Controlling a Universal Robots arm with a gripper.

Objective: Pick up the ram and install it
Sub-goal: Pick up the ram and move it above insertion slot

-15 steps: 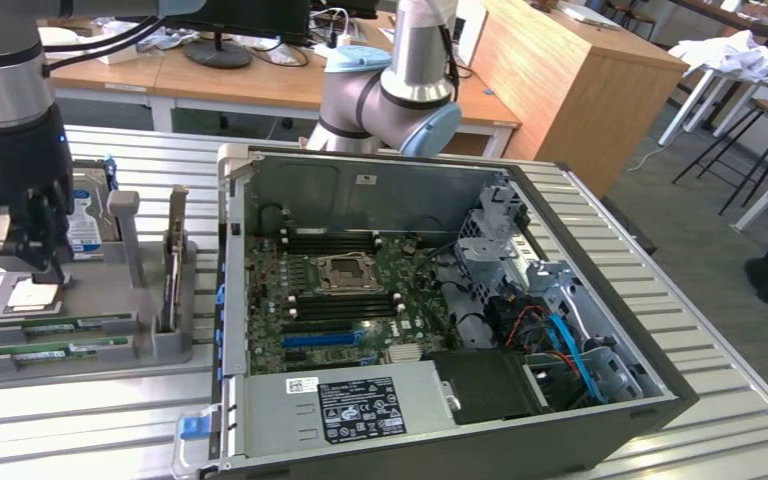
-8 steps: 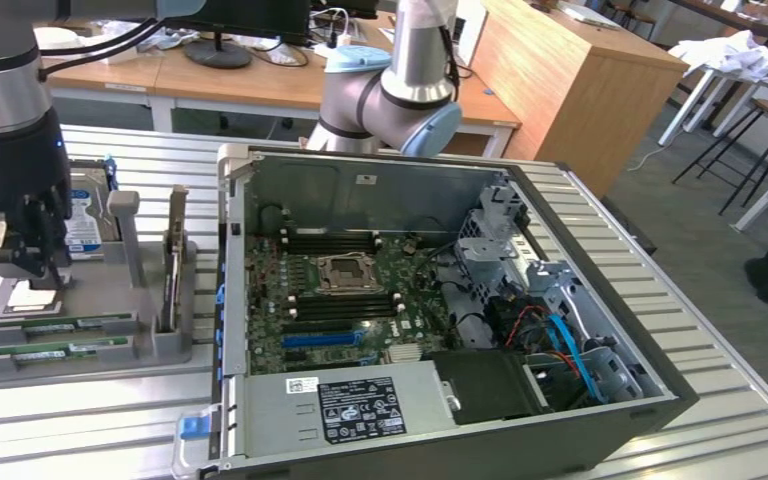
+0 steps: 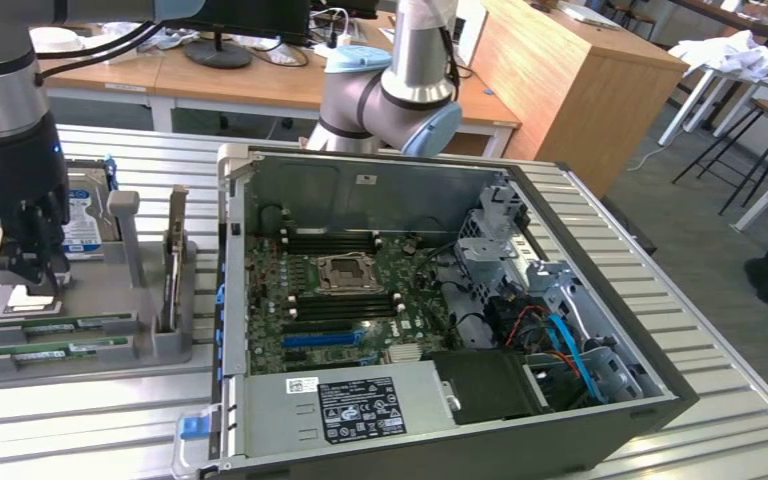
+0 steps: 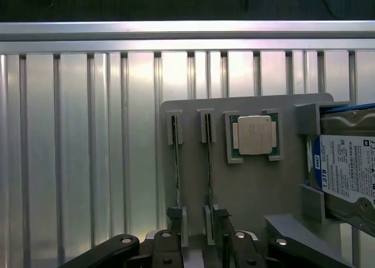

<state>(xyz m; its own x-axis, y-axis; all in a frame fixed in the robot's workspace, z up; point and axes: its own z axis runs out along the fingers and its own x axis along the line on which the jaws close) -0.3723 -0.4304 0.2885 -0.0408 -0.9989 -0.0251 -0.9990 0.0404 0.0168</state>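
"Where's the ram stick (image 4: 208, 162)?"

"On edge in a slot of the grey holder (image 4: 258, 192) on the counter (image 4: 88, 133). A second stick (image 4: 176, 162) stands beside it and the processor chip (image 4: 255, 135) is on its other side. The open computer case (image 3: 357, 195) is well apart, towards the exterior view's right."

"And the hand (image 4: 199, 240)?"

"Spread, pinching nothing, hovering over the holder. The stick's long axis runs straight away from it, and the near end looks about in line with the gap between the fingers (image 4: 167, 250)."

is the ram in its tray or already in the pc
In the tray: both ram sticks stand on edge in its slots, with the claw above them.
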